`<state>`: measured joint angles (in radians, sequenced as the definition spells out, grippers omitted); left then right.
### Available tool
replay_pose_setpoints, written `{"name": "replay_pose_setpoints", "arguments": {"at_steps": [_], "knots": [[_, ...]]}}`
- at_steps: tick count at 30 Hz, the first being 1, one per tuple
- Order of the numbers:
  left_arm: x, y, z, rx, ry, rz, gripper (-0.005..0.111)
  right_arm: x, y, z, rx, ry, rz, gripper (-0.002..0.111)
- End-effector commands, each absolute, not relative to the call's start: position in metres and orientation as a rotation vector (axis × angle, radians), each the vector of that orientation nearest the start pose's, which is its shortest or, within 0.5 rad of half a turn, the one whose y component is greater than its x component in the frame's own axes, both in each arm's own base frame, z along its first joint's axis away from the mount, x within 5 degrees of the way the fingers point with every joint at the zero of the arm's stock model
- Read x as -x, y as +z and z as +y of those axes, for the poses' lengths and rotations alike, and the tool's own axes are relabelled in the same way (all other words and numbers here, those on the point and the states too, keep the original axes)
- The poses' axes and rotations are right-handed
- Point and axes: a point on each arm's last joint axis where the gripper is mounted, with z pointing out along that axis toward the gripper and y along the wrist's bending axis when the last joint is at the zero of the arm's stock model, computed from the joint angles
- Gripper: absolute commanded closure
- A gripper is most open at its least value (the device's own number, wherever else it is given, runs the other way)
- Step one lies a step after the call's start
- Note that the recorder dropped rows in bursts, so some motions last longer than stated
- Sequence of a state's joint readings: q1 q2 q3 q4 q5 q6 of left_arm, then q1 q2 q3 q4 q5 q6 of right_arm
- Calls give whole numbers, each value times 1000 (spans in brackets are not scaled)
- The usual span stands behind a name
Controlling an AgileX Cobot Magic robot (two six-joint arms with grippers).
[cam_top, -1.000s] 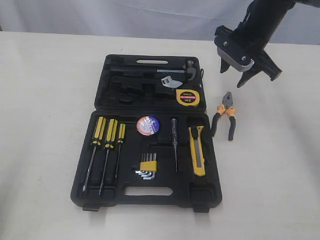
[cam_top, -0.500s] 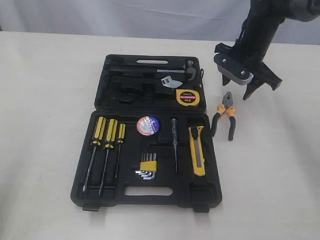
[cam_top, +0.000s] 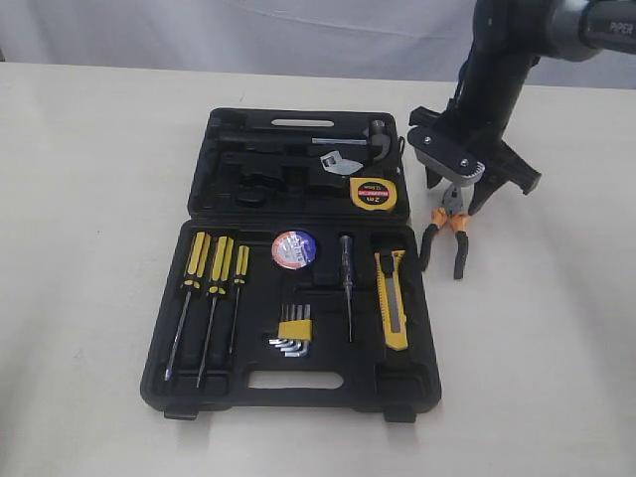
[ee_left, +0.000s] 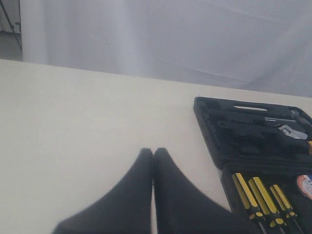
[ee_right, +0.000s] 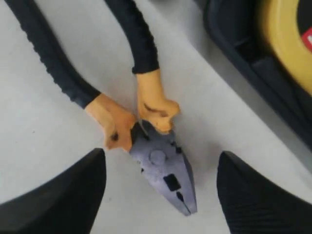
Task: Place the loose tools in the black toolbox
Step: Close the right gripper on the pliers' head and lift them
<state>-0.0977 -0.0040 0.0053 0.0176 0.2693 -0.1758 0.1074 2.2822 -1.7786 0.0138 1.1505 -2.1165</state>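
The left gripper [ee_left: 152, 161] is far off to the left of the black toolbox [cam_top: 224, 383], well above the bare table [cam_top: 89, 199]. Its two fingers are pressed together and hold nothing.

The toolbox lies open and flat. In its near half, going left to right, sit three screwdrivers [cam_top: 209, 298], the hex keys [cam_top: 292, 332], the blue, white and red tape roll [cam_top: 294, 248], a thin tester [cam_top: 347, 283] and the yellow-black utility knife [cam_top: 394, 298]. The round yellow tape measure [cam_top: 374, 194] sits in the right corner of the far half.

Just to the right of the toolbox, on the table, lie the pliers [cam_top: 447, 234]. They are the only loose tool left out, I think. Their grey nose points away from the near edge and the handles are spread a little.

The right gripper [cam_top: 459, 199] hangs right over the nose of the pliers. Its fingers [ee_right: 58, 195] are wide apart, one on each side of the grey head, and do not touch it.

To do this step well, I would go straight down with the head in the middle, then squeeze near the joint where the pliers are thick. Grabbing only the thin tip could let them slip or swing.
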Motion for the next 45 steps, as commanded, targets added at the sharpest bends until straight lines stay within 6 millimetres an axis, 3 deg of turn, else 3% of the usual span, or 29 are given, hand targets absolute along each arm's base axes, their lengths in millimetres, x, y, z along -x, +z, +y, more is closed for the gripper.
{"name": "replay_pose_setpoints", "arguments": {"at_steps": [1, 20, 28, 35, 45], "knots": [[-55, 189, -5, 54, -189, 1757, 107, -449, 134, 52, 2813, 31, 1383, 46], [-55, 189, -5, 54, -189, 1757, 107, -444, 129, 39, 2983, 33, 1373, 46], [-55, 189, -5, 54, -189, 1757, 107, -445, 137, 33, 2948, -24, 1479, 46], [-55, 189, -5, 54, -189, 1757, 107, -448, 148, 31, 2883, -70, 1445, 46], [-55, 189, -5, 54, -189, 1757, 107, -443, 126, 35, 2852, -36, 1395, 46]]}}
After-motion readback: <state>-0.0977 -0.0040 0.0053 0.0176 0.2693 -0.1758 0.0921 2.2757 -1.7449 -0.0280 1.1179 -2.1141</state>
